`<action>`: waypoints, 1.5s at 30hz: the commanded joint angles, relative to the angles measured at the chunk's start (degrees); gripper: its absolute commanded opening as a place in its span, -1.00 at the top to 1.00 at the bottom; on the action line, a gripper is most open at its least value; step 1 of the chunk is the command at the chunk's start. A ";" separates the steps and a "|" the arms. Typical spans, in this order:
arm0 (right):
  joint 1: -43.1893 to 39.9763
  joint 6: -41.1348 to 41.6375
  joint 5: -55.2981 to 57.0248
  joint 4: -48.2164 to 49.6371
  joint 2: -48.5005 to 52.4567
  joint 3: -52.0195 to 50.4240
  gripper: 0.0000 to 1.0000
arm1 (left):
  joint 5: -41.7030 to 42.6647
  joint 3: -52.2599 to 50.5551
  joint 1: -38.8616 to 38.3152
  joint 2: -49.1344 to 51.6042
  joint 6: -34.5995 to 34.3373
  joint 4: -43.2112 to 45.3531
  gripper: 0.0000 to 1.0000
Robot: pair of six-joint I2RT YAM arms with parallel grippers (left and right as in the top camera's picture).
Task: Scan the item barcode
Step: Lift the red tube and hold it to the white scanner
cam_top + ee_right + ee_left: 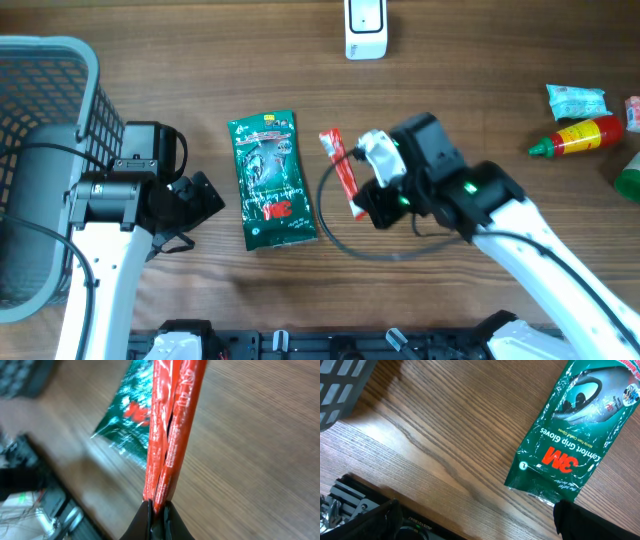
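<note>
While the overhead view shows only the right gripper (362, 205) meeting the lower end of the slim red plastic packet (341, 168), just right of the green foil glove bag (270, 180), the right wrist camera shows its fingers clamped tight on that packet's edge. The left gripper (203, 196) stands spread wide and empty, left of the bag, whose lettering the left wrist view makes most legible.

White arm links (540, 260), black joints (130, 195), black right gripper (156, 515), looping cable (335, 240); seemingly a green light (468, 188).

Blurred, unreadable print on red packet (182, 420).
</note>
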 commanded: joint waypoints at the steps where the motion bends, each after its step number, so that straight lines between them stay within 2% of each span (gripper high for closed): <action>1: 0.11 -5.18 -7.80 -2.84 -7.78 -0.04 0.92 | 0.26 0.04 0.37 0.00 0.87 -0.04 -1.00; 6: 0.11 -4.00 -7.98 -4.55 -14.62 -0.04 0.91 | 0.26 0.04 0.37 0.00 0.87 -0.07 -1.00; 10: 0.11 -5.51 -5.60 -3.80 -14.95 -0.07 0.91 | 0.26 0.04 0.37 0.00 0.87 -0.04 -1.00; 13: 0.11 -5.11 4.98 -0.98 -13.62 -0.17 0.91 | 0.26 0.04 0.37 0.00 0.87 -0.04 -1.00; 17: 0.11 -5.49 22.27 8.74 -8.94 -0.17 0.91 | 0.26 0.04 0.37 0.00 0.87 -0.07 -1.00; 21: 0.11 -10.19 34.01 17.59 -1.49 -0.20 0.91 | 0.26 0.04 0.37 0.00 0.87 -0.04 -1.00; 25: -0.15 -19.89 40.81 30.67 8.76 -0.20 0.91 | 0.26 0.04 0.37 0.00 0.87 -0.04 -1.00; 28: -1.70 -27.76 43.78 44.48 16.57 -0.20 0.91 | 0.26 0.04 0.37 0.00 0.87 -0.07 -1.00; 35: -8.83 -45.09 44.22 71.95 31.47 0.00 0.91 | 0.26 0.04 0.37 0.00 0.87 -0.04 -1.00; 37: -9.90 -52.35 45.16 75.12 36.02 1.29 0.91 | 0.26 0.04 0.37 0.00 0.87 -0.04 -1.00; 39: -11.02 -55.91 46.62 76.41 40.48 4.13 0.92 | 0.26 0.04 0.37 0.00 0.87 -0.04 -1.00; 45: -14.45 -58.86 47.63 76.32 51.47 17.27 0.91 | 0.26 0.04 0.37 0.00 0.87 -0.04 -1.00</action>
